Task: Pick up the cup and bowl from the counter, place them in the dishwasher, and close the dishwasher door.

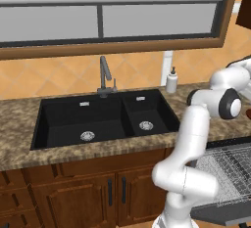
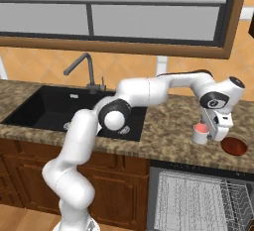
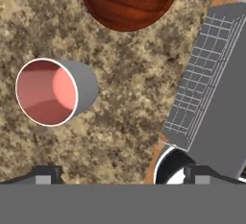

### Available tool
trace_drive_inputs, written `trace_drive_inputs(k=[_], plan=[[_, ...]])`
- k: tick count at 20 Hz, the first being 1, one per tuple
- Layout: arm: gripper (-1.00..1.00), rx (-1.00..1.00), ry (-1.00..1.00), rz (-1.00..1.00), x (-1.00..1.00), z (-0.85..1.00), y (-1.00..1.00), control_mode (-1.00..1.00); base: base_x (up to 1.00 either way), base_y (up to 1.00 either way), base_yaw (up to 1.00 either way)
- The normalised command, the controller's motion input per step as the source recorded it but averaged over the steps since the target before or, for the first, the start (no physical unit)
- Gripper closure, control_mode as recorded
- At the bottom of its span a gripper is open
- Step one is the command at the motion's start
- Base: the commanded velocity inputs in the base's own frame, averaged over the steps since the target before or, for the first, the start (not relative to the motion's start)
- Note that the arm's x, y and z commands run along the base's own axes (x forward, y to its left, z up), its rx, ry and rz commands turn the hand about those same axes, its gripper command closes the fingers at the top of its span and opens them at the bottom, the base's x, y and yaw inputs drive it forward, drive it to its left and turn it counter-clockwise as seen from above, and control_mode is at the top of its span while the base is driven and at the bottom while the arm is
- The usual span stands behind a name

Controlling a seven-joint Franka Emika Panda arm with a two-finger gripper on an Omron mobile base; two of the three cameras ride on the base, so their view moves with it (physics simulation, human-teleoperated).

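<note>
Below counter edge: grey dishwasher door [image 2: 163, 200] dropped open, silver wire-mesh rack [image 2: 198, 205] pulled out. Above it, white arm reaches right over brown speckled counter [image 2: 168, 121], wrist bent down; two-finger gripper [image 2: 218, 133] with jaws spread wide, holding nothing, just beside upright whitish cup with red-pink inside [image 2: 200, 133]. Reddish-brown wooden bowl [image 2: 233, 146] right of cup. Farther left: black double sink [image 2: 54, 108].

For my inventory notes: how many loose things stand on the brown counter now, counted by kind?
Small whitish cup with pink-red inside: 1
Reddish-brown wooden bowl: 1
White pump-top soap bottle: 1
Total: 3
</note>
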Motion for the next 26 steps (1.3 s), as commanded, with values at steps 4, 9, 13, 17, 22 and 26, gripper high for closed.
trace_drive_inputs(k=[4, 9, 13, 17, 22, 26], plan=[[-1.00, -0.06, 0.00, 0.00, 0.15, -0.53, 0.33, -1.00, 0.00, 0.00, 0.00], [-1.00, -0.07, 0.00, 0.00, 0.22, -0.37, 0.16, -1.00, 0.00, 0.00, 0.00], [-1.00, -0.05, 0.03, -0.03, 0.17, -0.19, 0.00, -1.00, 0.00, 0.00, 0.00], [-1.00, -0.01, 0.00, -0.02, 0.26, -0.32, 0.00, -1.00, 0.00, 0.00, 0.00], [-1.00, -0.01, 0.00, -0.04, 0.38, -0.30, 0.00, -1.00, 0.00, 0.00, 0.00], [-1.00, 0.00, 0.00, -0.06, 0.39, -0.05, -0.03, -1.00, 0.00, 0.00, 0.00]])
